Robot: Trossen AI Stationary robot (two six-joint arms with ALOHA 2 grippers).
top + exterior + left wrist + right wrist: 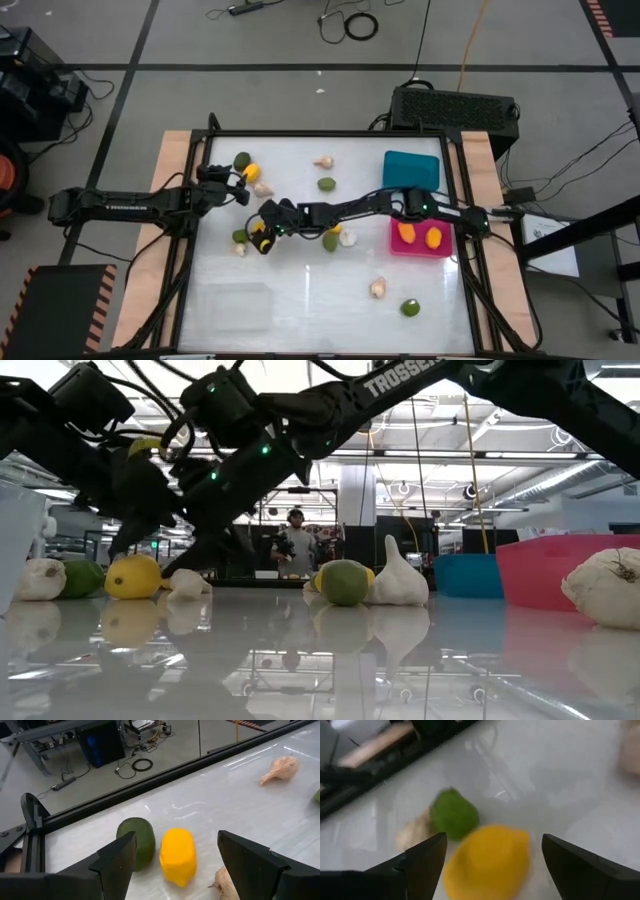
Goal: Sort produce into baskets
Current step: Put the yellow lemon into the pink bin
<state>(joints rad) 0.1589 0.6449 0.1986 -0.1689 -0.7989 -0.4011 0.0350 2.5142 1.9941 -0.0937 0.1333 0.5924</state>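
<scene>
White worktop (310, 290) carries scattered produce — limes, garlic, yellow fruits. Right hand (262, 240) hangs spread over a yellow fruit (487, 862) beside a lime (453, 813) at the left-centre. Left hand (240, 188) is spread too, near another yellow fruit (178, 855). Pink basket (420, 250) holds two fruits; teal basket (411, 169) sits behind it.

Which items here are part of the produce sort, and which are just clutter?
Job:
- yellow fruits, limes, garlic bulbs
- teal basket, pink basket, clear basket
- left gripper and right gripper, both open

Lying about:
- black box behind the table
- coiled cable on the floor
</scene>
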